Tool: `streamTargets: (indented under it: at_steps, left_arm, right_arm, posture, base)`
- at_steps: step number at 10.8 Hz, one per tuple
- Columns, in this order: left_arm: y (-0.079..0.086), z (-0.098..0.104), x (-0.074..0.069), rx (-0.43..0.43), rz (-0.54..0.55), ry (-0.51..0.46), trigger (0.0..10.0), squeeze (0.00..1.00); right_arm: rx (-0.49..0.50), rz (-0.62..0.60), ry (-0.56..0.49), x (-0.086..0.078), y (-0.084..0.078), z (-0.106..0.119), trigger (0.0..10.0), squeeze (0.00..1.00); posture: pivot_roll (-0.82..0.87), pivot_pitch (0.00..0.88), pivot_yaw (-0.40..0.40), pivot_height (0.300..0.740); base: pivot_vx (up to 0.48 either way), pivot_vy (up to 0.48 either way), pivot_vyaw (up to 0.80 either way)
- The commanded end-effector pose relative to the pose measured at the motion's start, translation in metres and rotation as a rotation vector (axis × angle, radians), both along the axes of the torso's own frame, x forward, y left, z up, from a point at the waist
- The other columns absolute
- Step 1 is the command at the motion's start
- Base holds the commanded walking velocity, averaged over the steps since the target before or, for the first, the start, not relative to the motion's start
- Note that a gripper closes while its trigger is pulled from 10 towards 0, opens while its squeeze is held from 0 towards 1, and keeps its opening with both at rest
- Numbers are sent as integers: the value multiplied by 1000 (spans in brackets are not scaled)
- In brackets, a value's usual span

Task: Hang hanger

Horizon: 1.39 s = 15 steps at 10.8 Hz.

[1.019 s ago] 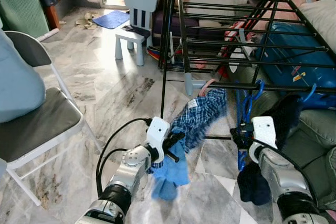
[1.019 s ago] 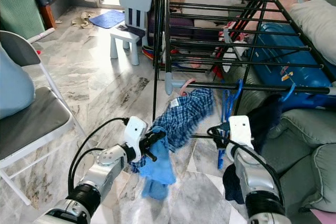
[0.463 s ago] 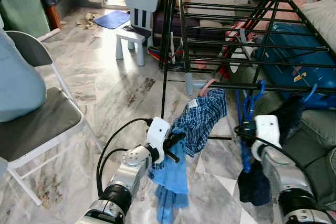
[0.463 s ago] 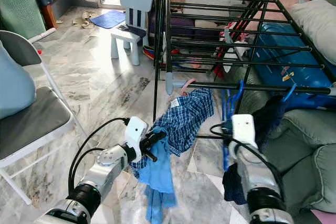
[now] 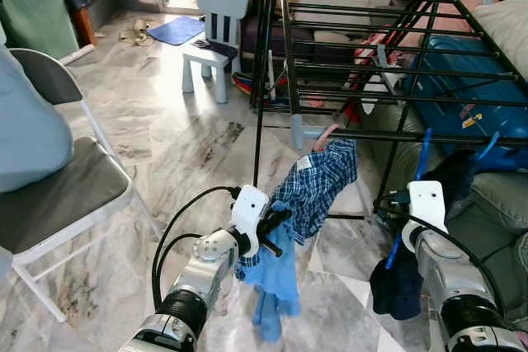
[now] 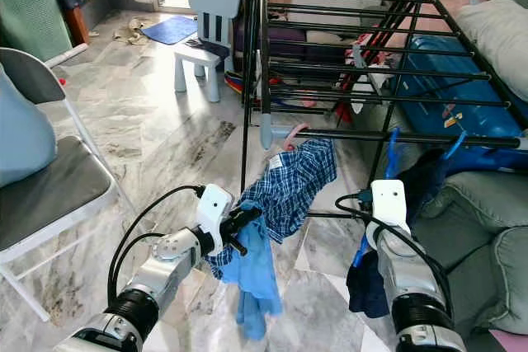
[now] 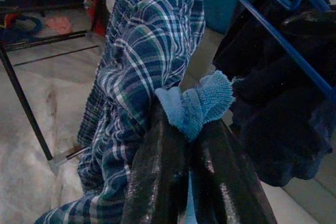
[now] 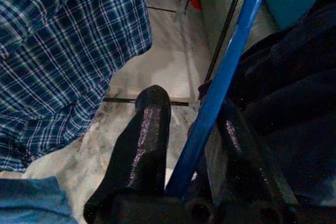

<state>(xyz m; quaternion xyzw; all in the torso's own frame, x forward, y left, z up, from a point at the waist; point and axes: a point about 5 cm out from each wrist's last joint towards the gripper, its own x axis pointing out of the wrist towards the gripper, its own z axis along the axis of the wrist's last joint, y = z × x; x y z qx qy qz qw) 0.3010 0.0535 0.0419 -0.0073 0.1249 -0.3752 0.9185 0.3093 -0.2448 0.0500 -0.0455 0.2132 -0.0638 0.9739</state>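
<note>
Near left: left gripper (image 5: pixel 279 229) w/ fingers clenched on light blue cloth (image 5: pixel 276 286), plaid shirt (image 5: pixel 318 183) draped just beyond. Near right: right gripper (image 8: pixel 186 129) fingers open by empty blue hanger (image 5: pixel 410 212) beside dark garment (image 5: pixel 398 286), below the rack's front bar. Far: drying rack (image 5: pixel 371 35). Judgement: hanger lifted and hook over a bar; hanging done.

Floor: grey-veined marble tiles (image 5: pixel 173 146), glossy in daylight.
Left: folding chair (image 5: pixel 62 195), grey seat, white frame.
Back: small white child's chair (image 5: pixel 213 35); blue mat (image 5: pixel 175 30) by the doorway.
Right: grey sofa (image 6: pixel 487 228), blue suitcase (image 5: pixel 474 92).
</note>
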Motion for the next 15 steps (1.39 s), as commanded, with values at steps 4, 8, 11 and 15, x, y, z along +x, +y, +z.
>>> streamTargets:
  at_steps: [4,8,11,15]
  left_arm:
    - [-6,7,3,7,-29,-36,10000,0]
    - [-7,6,2,7,-31,-32,10000,0]
    - [-9,5,1,8,-34,-29,10000,0]
    - [-8,4,1,12,-37,-26,10000,0]
  right_arm:
    - [5,1,9,0,0,-3,10000,0]
    - [5,7,14,-2,0,-4,10000,0]
    - [5,25,11,-2,2,-4,10000,0]
    - [1,24,-5,1,3,0,10000,1000]
  posture:
    - [33,0,-64,740]
    - [29,0,-66,740]
    - [26,0,-66,740]
    - [25,0,-63,740]
  base:
    - [0,0,0]
    - [0,0,0]
    - [0,0,0]
    - [0,0,0]
